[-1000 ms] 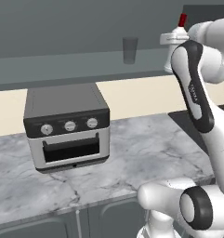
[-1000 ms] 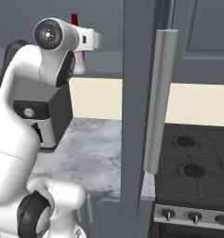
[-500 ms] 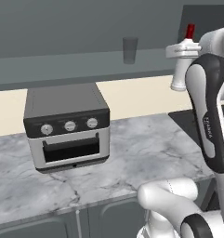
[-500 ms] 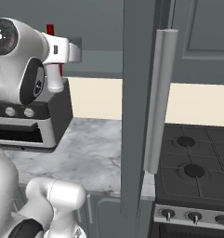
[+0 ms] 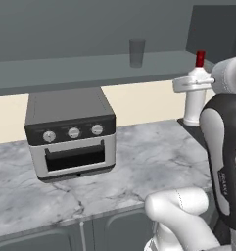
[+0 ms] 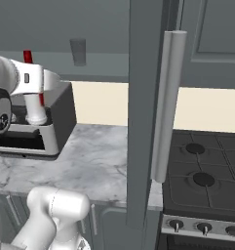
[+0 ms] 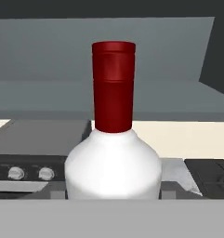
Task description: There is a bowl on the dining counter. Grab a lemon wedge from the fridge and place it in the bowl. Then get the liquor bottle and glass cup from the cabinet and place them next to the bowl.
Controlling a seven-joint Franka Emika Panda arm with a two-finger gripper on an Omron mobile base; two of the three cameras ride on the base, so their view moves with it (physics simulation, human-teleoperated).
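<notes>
So, scanning left to right: grey marbled wall counter (image 5: 153,152) with a toaster oven (image 5: 70,135) parked on it, three knobs, dark glass door. Cream backsplash behind. Above that runs the dark grey cabinet (image 5: 90,29) with its flat shelf, and the glass cup (image 5: 136,52) sits upright on that shelf, by itself.

Further right is my pincer (image 5: 193,86), clamped around the liquor bottle (image 5: 194,105), which hangs upright in the air above the counter's right end, red cap on top. My hand cam has the bottle (image 7: 113,165) dead centre.

From the other side, an open cabinet door edge with a long silver handle (image 6: 165,105), then a black stovetop (image 6: 202,166).
</notes>
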